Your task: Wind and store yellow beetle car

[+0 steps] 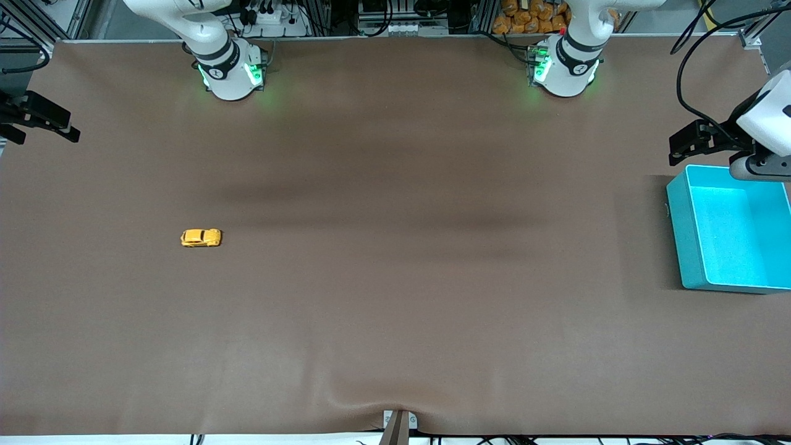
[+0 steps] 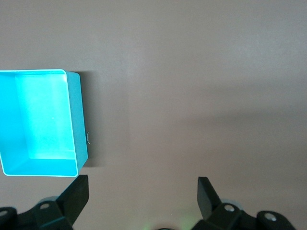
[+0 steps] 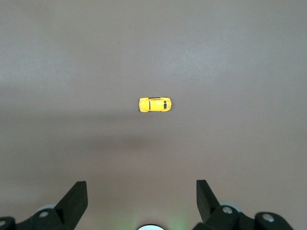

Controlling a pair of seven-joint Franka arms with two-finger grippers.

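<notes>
The yellow beetle car (image 1: 201, 237) stands alone on its wheels on the brown mat, toward the right arm's end of the table. The right wrist view shows the car (image 3: 154, 104) well out from my right gripper (image 3: 142, 189), whose jaws are open with nothing between them. That right gripper (image 1: 46, 127) hangs high at the table's edge on the right arm's end. My left gripper (image 1: 676, 148) hangs open and empty over the mat beside the teal bin (image 1: 680, 235); in the left wrist view the left gripper (image 2: 143, 184) has only bare mat between its fingers.
The teal bin (image 2: 79, 120) is open-topped and holds nothing, at the left arm's end of the table. Both arm bases (image 1: 232, 74) (image 1: 565, 68) stand along the edge farthest from the front camera. A bracket (image 1: 398, 426) sits at the nearest edge.
</notes>
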